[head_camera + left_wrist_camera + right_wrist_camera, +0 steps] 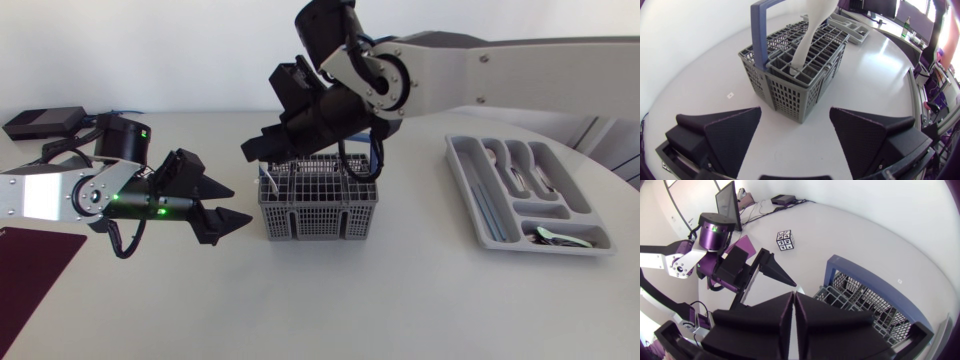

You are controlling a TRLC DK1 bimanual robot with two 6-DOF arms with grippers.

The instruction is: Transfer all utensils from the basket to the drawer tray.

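Note:
The grey utensil basket (pixel 320 205) with its blue handle (pixel 759 35) stands mid-table. A white utensil (pixel 805 45) sticks up out of one of its cells. My right gripper (pixel 252 150) hangs just above the basket's left end, shut, fingers (pixel 775 315) closed on the white utensil, which shows at their tips. My left gripper (pixel 228 205) is open, level with the basket's left side and a short gap from it; in the left wrist view (pixel 796 132) the basket (pixel 795 70) lies straight ahead. The grey drawer tray (pixel 470 200) at the right holds several metal utensils (pixel 512 168).
A dark maroon mat (pixel 30 270) lies at the front left and a black box (pixel 45 120) at the back left. A small patterned marker cube (pixel 785 239) sits on the table behind the left arm (pixel 710 255).

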